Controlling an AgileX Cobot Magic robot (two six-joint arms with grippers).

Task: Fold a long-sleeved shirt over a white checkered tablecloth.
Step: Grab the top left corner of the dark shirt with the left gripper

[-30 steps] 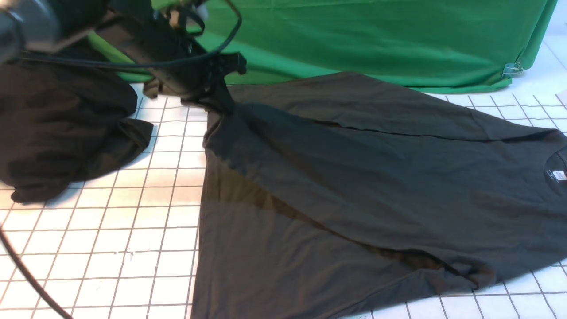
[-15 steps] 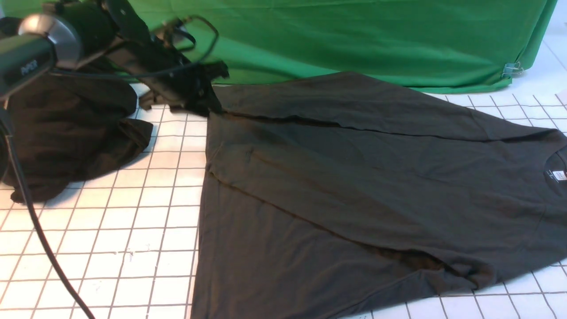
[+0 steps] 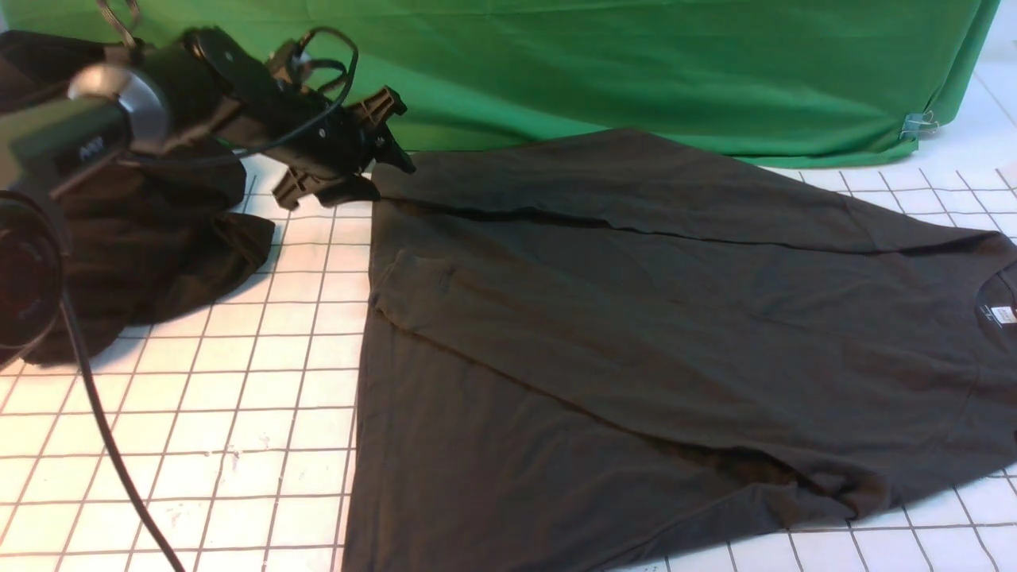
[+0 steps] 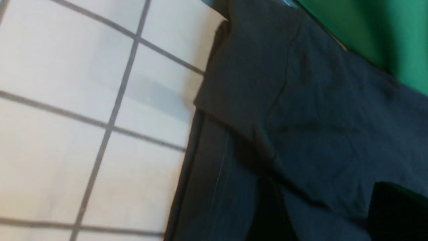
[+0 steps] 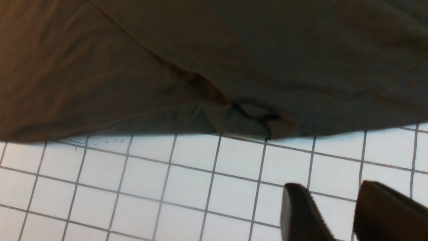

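The long-sleeved shirt (image 3: 636, 318) lies spread on the white checkered tablecloth (image 3: 238, 381), a sleeve folded across its body and the neck label (image 3: 1003, 314) at the right. My left gripper (image 3: 381, 151) hovers open just over the shirt's far left corner, with nothing between its fingers. In the left wrist view the shirt (image 4: 301, 100) lies flat on the tablecloth (image 4: 67, 67). In the right wrist view my right gripper (image 5: 329, 187) stands open over bare tablecloth (image 5: 167, 184), a little short of the shirt's bunched edge (image 5: 254, 124). The right gripper does not show in the front view.
A deeper-black garment (image 3: 119, 238) lies heaped at the far left, under the left arm. A green cloth (image 3: 636, 63) hangs along the back, held by a clip (image 3: 918, 123). A black cable (image 3: 103, 445) trails over the tablecloth at the front left.
My left gripper has opened and let go of the shirt's far left corner, and moved lower. The lifted cloth has dropped and lies flat.
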